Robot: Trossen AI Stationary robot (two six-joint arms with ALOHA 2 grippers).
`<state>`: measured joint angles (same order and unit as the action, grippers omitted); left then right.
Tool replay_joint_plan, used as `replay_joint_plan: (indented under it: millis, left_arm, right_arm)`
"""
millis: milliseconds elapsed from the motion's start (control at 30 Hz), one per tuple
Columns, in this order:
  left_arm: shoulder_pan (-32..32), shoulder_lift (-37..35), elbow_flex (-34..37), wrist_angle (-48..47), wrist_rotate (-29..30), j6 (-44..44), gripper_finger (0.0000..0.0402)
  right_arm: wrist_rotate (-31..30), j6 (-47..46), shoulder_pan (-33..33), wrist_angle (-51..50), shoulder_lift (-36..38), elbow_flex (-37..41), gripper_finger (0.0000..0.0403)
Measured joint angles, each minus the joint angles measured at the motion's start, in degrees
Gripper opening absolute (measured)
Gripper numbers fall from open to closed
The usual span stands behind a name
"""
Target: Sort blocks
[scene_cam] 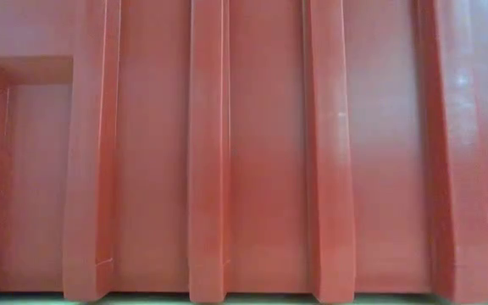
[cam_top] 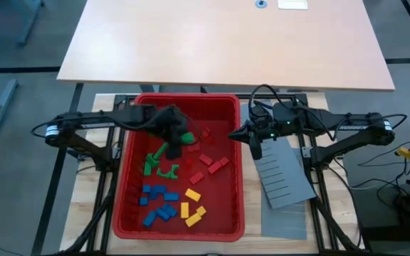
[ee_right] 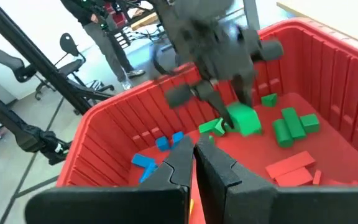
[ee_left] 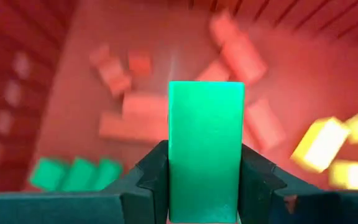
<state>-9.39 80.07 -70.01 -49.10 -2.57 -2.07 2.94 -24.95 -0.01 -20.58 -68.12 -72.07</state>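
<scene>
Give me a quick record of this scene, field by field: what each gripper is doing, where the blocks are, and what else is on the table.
left gripper: inside the red bin, shut on a green block
right gripper: at the bin's right rim, shut, holding nothing
blocks in bin: green blocks by the left gripper, red blocks to the right, blue blocks and yellow blocks at the near end
beside bin: grey slotted panel under the right arm
low view: filled by the bin's wall

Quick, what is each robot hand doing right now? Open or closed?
Left gripper: closed on a green block, held above the red bin.
Right gripper: closed, holding nothing, at the bin's right rim.
</scene>
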Motion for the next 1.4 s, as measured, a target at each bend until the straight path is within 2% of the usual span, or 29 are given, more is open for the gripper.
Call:
replay_joint_plan:
  millis: [167,267,433,667,867,1067,1400]
  left_arm:
    - [1.1,-1.3,-7.6,-0.8,0.0,-0.5,0.0111]
    - [1.9,-1.3,-10.9,-0.9,0.1,-1.0,0.0111]
    - [4.3,0.9,-16.2,0.0,0.1,-1.0,0.0111]
    - [7.2,5.9,-22.9,1.6,-0.1,0.1,0.0111]
    - [7.5,8.2,-27.7,1.7,-1.4,-0.2,0.0111]
    - [7.5,9.7,-30.6,2.0,-1.5,-0.4,0.0111]
    - [7.5,11.9,-30.7,2.5,-2.7,-1.3,0.0111]
  right_arm:
    - [-0.1,2.0,0.0,0.2,-0.3,0.0,0.0002]
    - [-0.1,2.1,0.0,0.1,-0.5,0.0,0.0019]
    - [-3.0,2.5,0.0,-0.4,-0.2,-0.5,0.0070]
    - [-3.1,2.7,0.0,-0.3,0.5,-1.2,0.0142]
    - [-3.1,2.7,0.0,-1.1,-0.6,-1.2,0.0185]
    - [-3.1,3.1,0.0,-0.6,-2.4,-1.2,0.0206]
    - [-1.4,3.1,0.3,3.5,-5.9,-1.2,0.0212]
